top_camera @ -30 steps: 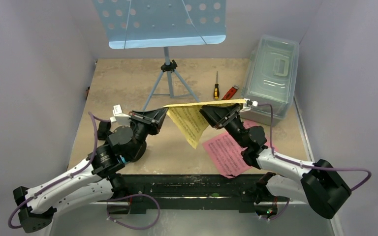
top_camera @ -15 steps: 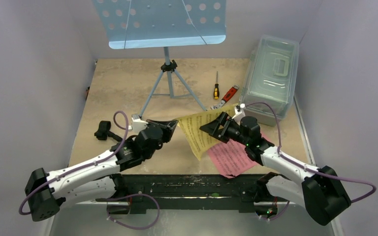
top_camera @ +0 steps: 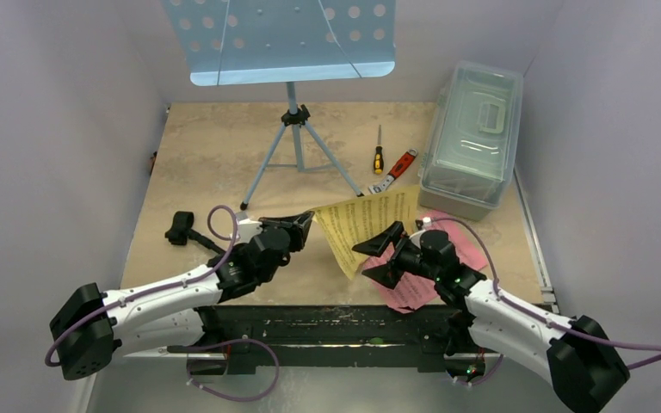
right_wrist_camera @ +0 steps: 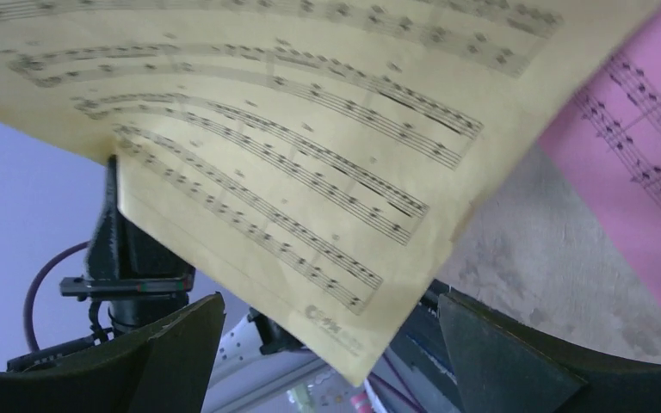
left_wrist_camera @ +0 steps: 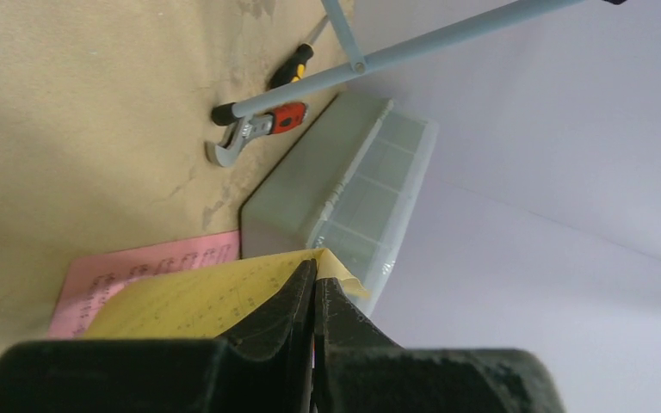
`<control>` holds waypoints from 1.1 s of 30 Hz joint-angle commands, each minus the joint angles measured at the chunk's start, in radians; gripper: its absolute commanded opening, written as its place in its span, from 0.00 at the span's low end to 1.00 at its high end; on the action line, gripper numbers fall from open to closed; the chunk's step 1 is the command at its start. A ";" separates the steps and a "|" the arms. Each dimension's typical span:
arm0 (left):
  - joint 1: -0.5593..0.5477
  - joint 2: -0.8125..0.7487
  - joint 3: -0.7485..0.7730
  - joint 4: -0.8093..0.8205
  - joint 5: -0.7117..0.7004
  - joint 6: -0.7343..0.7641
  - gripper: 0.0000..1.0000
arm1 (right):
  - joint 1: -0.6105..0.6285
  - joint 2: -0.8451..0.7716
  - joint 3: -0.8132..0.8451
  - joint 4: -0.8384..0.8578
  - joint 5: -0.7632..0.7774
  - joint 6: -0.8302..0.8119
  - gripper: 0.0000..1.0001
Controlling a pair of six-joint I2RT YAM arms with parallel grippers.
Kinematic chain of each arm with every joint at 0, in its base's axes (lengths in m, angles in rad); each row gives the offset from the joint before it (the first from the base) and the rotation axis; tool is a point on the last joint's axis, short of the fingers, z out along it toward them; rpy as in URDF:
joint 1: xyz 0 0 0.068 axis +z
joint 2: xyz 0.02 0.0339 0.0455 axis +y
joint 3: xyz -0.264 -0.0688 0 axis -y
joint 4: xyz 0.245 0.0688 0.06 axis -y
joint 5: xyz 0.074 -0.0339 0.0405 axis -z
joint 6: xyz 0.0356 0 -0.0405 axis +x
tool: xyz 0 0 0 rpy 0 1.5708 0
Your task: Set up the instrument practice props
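From above, my left gripper (top_camera: 305,225) meets the yellow sheet-music page (top_camera: 366,225) at its far-left corner. My left wrist camera shows the fingers (left_wrist_camera: 297,297) pressed together there, pinching the paper. The overhead view places the page lifted in front of the light blue music stand (top_camera: 280,39), partly over the pink page (top_camera: 409,288) lying flat. My right wrist camera shows my right gripper (right_wrist_camera: 336,344) spread wide, the page's lower corner hanging between the fingers. Both arms reach low, wrists angled toward each other.
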State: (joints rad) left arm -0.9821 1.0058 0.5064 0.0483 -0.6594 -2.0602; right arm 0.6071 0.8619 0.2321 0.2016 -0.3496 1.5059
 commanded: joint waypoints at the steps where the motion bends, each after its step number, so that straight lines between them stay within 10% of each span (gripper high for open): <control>1: 0.006 -0.033 -0.011 0.113 -0.029 -0.073 0.00 | 0.063 0.022 -0.085 0.205 0.037 0.207 0.98; 10: 0.006 -0.056 -0.024 0.152 0.023 -0.107 0.00 | 0.111 0.192 -0.197 0.742 0.169 0.466 0.98; 19: 0.006 -0.045 -0.036 0.249 0.046 -0.117 0.00 | 0.197 0.334 -0.105 0.844 0.250 0.553 0.96; 33: 0.006 -0.128 -0.083 0.230 0.029 -0.100 0.00 | 0.231 0.570 -0.167 1.224 0.365 0.650 0.52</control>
State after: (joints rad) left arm -0.9802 0.9073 0.4278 0.2676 -0.6075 -2.0846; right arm 0.8238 1.4025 0.0677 1.3029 -0.0078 2.0819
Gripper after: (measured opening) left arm 0.002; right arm 0.574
